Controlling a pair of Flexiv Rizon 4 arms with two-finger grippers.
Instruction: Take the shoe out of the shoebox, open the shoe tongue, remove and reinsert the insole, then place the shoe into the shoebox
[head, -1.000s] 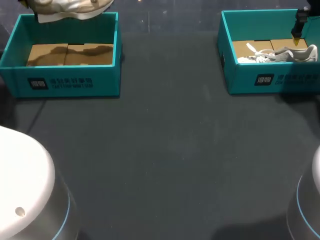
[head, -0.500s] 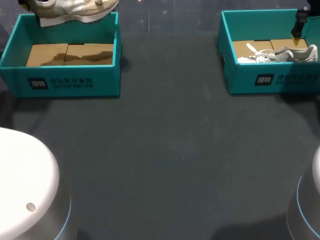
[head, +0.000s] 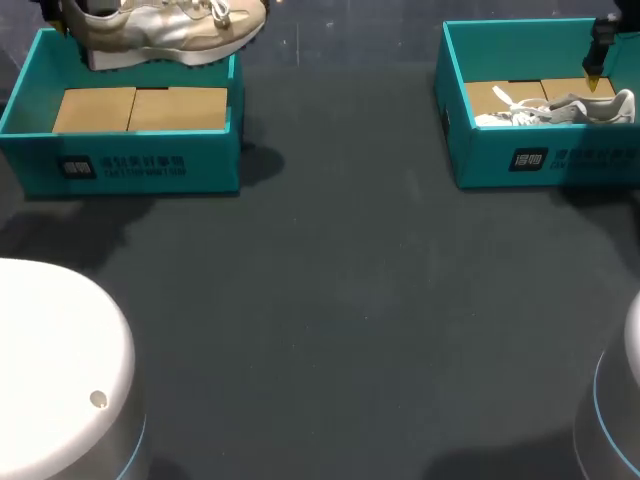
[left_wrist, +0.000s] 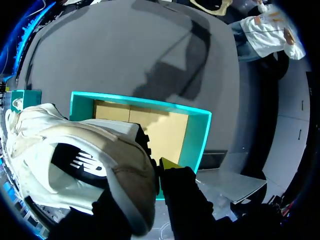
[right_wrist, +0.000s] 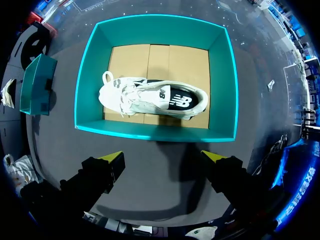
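A beige and white shoe hangs above the far rim of the left teal shoebox, whose cardboard floor is bare. My left gripper is shut on the shoe's heel; one yellow tip shows beside the heel and the other is hidden by the shoe. A second white and grey shoe stands on its sole in the right shoebox. My right gripper hovers high above that box's near wall, open and holding nothing. In the head view its finger hangs over the box's back right.
The two shoeboxes stand at the table's far left and far right. Dark table surface stretches between and in front of them. The pale bases of my arms fill the near corners.
The left arm has carried the shoe rightward and further into view over the left box's far rim, and its shadow has slid off the cardboard floor. The right arm has stayed still.
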